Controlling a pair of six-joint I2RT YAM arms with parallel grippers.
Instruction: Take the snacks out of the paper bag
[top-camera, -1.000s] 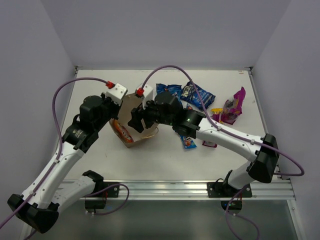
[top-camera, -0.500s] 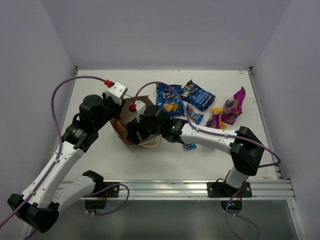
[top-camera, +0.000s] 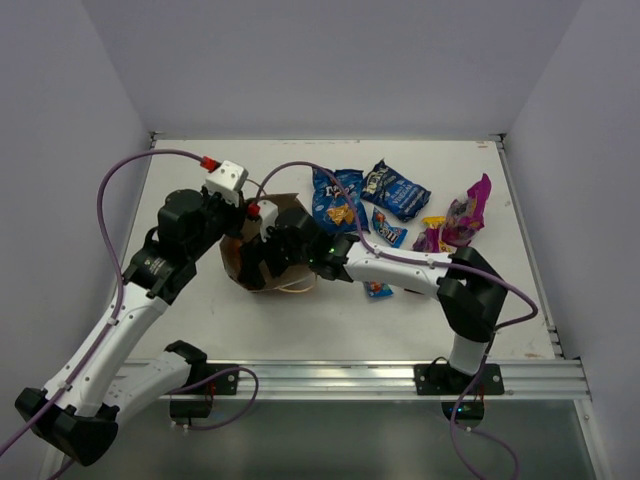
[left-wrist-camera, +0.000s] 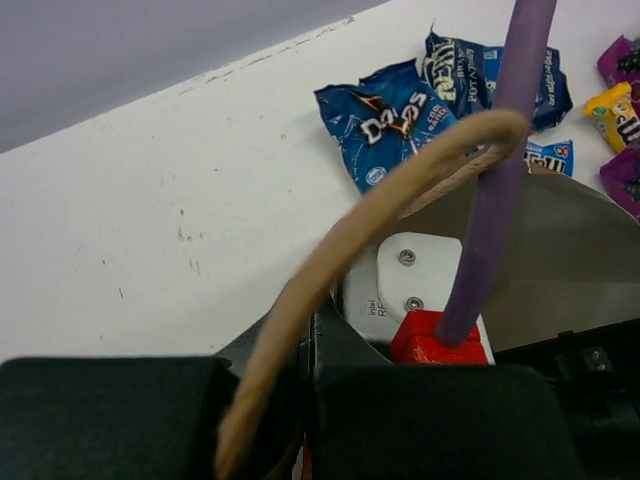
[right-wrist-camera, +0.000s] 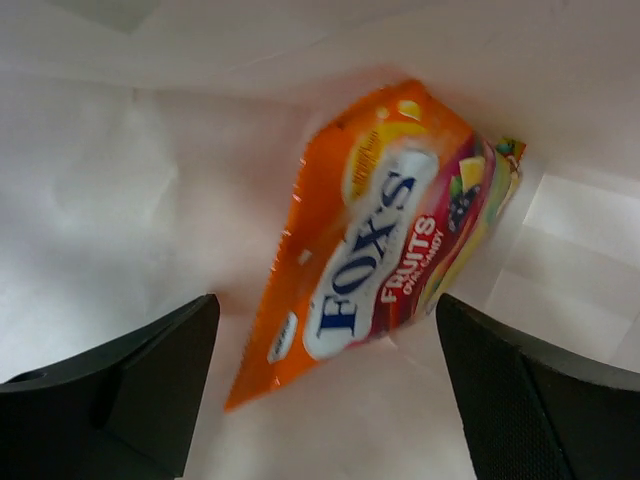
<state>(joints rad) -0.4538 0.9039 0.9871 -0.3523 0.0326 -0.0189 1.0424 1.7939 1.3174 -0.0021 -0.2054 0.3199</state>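
The brown paper bag (top-camera: 240, 262) stands upright left of centre. My left gripper (top-camera: 238, 226) is shut on its rim by the handle; in the left wrist view the twisted handle (left-wrist-camera: 380, 215) arcs over the closed jaws of my left gripper (left-wrist-camera: 312, 345). My right gripper (top-camera: 264, 256) reaches into the bag's mouth. In the right wrist view it (right-wrist-camera: 325, 400) is open, fingers either side of an orange-red Fox's candy bag (right-wrist-camera: 385, 240) on the bag's pale inside (right-wrist-camera: 120, 180). Other snacks lie out on the table: blue chip bags (top-camera: 336, 196) (top-camera: 398, 189).
A small blue candy pack (top-camera: 388, 229), purple bags (top-camera: 467, 214), a yellow pack (top-camera: 434, 222) and another small packet (top-camera: 378, 290) lie right of the paper bag. The right arm's purple cable (left-wrist-camera: 500, 170) crosses the left wrist view. Walls close the table on three sides.
My right arm has moved left and pushed its gripper into the paper bag's mouth. The bag has stayed about where it was. My left gripper keeps its hold.
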